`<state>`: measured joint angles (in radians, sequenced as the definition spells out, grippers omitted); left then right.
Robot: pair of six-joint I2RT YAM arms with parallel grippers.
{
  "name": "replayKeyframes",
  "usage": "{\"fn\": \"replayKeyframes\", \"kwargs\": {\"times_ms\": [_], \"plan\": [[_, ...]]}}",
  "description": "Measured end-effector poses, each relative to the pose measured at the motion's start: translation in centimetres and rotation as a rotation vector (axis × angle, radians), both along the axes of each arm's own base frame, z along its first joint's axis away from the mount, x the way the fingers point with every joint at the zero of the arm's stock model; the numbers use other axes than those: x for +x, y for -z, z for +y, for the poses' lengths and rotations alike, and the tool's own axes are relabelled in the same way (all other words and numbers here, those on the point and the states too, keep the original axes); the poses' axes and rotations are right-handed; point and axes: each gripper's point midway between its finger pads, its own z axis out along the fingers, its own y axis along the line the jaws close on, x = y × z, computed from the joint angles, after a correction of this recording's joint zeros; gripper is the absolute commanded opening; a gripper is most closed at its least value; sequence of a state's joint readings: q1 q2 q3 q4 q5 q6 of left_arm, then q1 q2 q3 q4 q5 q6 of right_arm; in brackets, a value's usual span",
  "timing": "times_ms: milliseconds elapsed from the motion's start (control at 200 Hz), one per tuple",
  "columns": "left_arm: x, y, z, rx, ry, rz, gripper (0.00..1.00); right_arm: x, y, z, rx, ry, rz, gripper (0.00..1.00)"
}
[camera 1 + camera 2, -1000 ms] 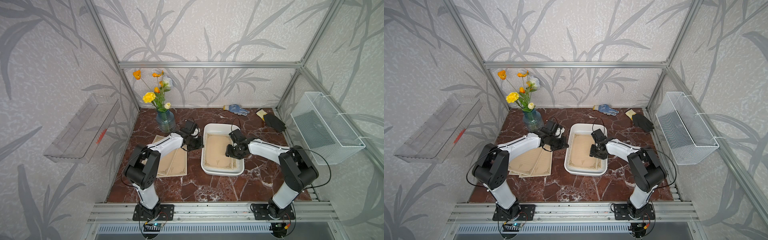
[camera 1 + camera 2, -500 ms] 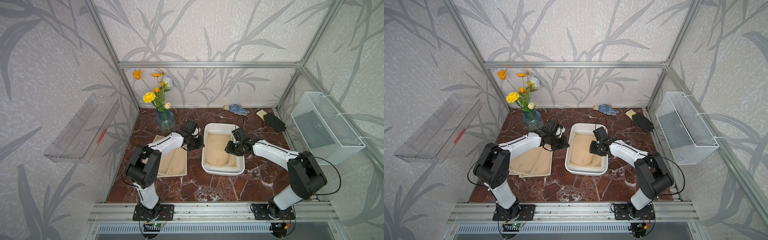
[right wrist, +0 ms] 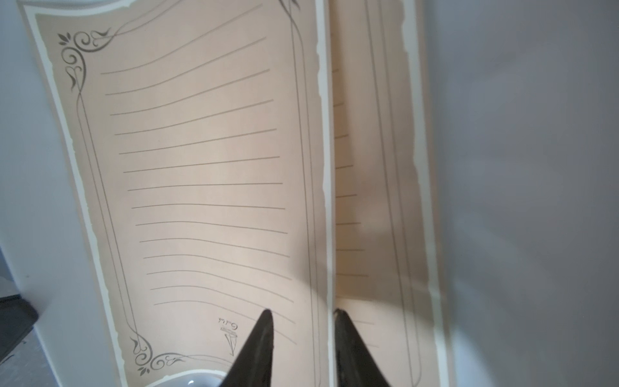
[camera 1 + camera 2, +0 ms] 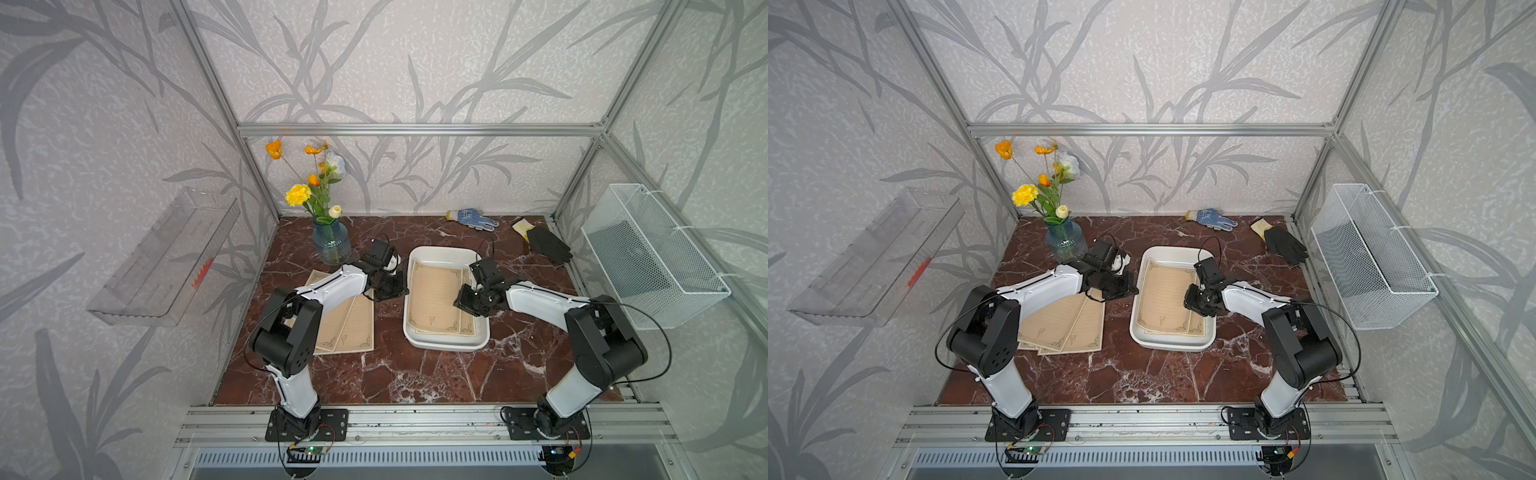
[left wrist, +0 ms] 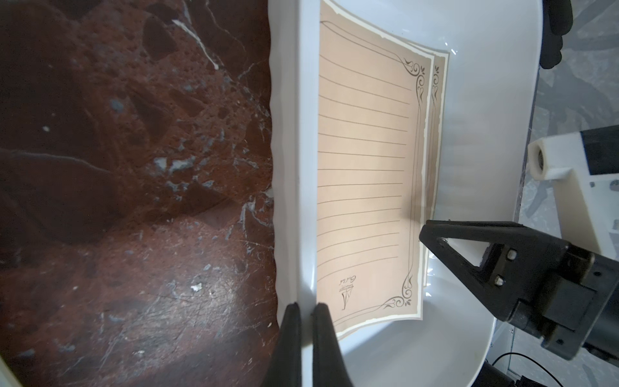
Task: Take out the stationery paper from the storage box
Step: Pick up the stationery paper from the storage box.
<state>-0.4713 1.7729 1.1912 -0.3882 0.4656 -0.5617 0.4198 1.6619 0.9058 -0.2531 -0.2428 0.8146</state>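
The white storage box (image 4: 440, 250) (image 4: 1171, 250) lies mid-table with tan stationery paper (image 4: 432, 299) (image 4: 1160, 299) inside. My left gripper (image 4: 401, 291) (image 5: 306, 306) is shut on the box's left rim (image 5: 288, 167). My right gripper (image 4: 459, 297) (image 3: 303, 311) is low inside the box at the sheets' right side. Its jaws stand slightly apart, straddling the raised right edge of the bowed top sheet (image 3: 201, 167). A lower sheet (image 3: 375, 167) lies offset beneath it. More sheets (image 4: 349, 324) (image 4: 1063, 324) lie on the table left of the box, partly under the left arm.
A blue glass vase of flowers (image 4: 331, 245) stands behind the left gripper. A blue-white glove (image 4: 471, 218) and a black glove (image 4: 546, 245) lie at the back. A wire-mesh basket (image 4: 652, 257) hangs on the right wall and a clear acrylic shelf (image 4: 162, 262) on the left wall.
The right gripper's jaws have narrowed around the top sheet's right edge, and its wrist has shifted a little along the box's right side. The left arm has stayed put.
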Motion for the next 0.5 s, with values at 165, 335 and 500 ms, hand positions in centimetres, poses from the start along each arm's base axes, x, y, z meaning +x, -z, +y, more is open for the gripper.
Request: {"fn": "replayKeyframes", "kwargs": {"times_ms": [165,335,500], "plan": [[0.0,0.0,-0.2,-0.009,0.001,0.002,0.00,-0.3,0.4,0.4,0.040,0.006,0.003,0.25],[0.0,0.0,-0.2,-0.010,-0.002,0.004,0.00,0.2,0.2,0.8,0.074,0.013,-0.018,0.20],[0.0,0.0,-0.2,-0.010,-0.002,0.004,0.00,0.4,0.2,1.1,0.099,0.023,-0.036,0.16]]}}
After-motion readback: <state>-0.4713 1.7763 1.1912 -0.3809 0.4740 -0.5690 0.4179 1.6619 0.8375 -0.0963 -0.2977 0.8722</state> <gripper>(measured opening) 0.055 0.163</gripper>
